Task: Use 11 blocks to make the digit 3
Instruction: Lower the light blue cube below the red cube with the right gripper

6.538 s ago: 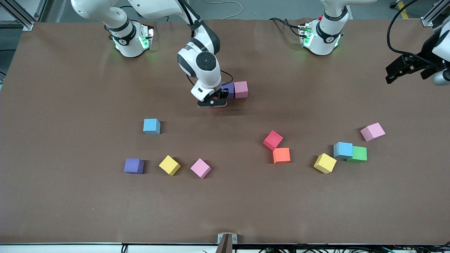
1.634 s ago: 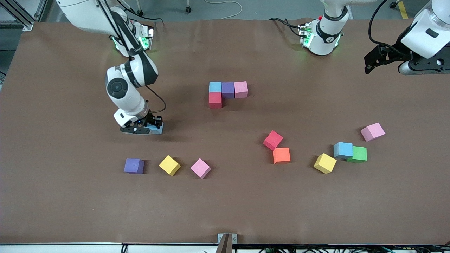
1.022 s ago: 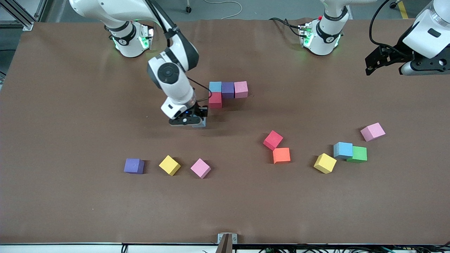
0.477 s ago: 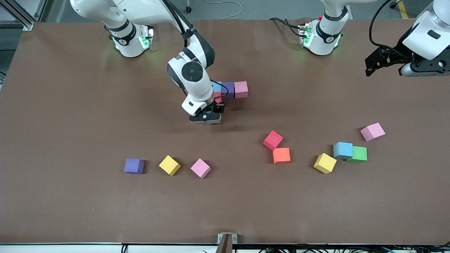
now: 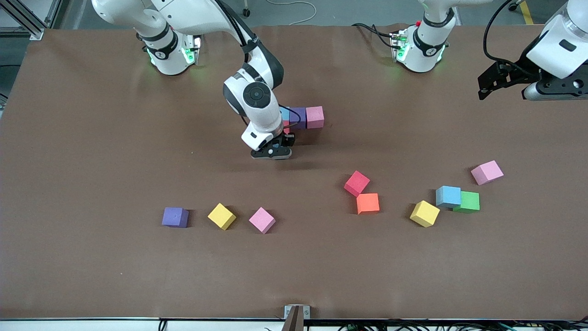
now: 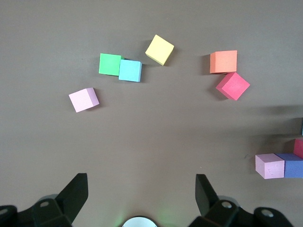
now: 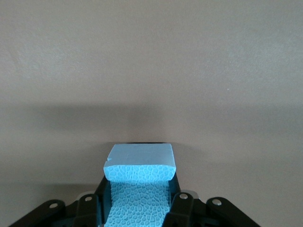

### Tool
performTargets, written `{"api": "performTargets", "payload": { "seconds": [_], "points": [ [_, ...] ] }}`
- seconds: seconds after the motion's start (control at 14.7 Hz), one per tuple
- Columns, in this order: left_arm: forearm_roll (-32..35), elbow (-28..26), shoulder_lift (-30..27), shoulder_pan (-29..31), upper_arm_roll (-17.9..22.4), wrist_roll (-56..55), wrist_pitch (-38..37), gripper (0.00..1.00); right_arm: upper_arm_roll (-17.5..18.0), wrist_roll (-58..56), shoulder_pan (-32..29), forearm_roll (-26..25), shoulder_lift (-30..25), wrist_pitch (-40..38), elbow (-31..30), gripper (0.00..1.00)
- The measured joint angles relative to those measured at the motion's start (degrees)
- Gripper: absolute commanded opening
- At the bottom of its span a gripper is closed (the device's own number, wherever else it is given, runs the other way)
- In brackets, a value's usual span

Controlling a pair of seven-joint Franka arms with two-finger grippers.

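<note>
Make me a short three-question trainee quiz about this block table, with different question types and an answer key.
1. True or false: the right gripper is shut on a blue block.
2. Which cube touches the green cube? A) pink B) blue C) orange
3. Fill in: the left gripper, waiting above the table, is ____.

Key: 1 true; 2 B, the blue cube; 3 open.
</note>
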Motion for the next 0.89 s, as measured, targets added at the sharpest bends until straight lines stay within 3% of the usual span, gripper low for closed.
{"api": "performTargets", "payload": {
  "seconds": [0.89],
  "points": [
    [0.0,0.12,0.0,0.0,-0.04,0.05,0.0,1.0,0.0,1.36,1.38,0.0,0.46,-0.42,0.0,0.01]
  ]
}}
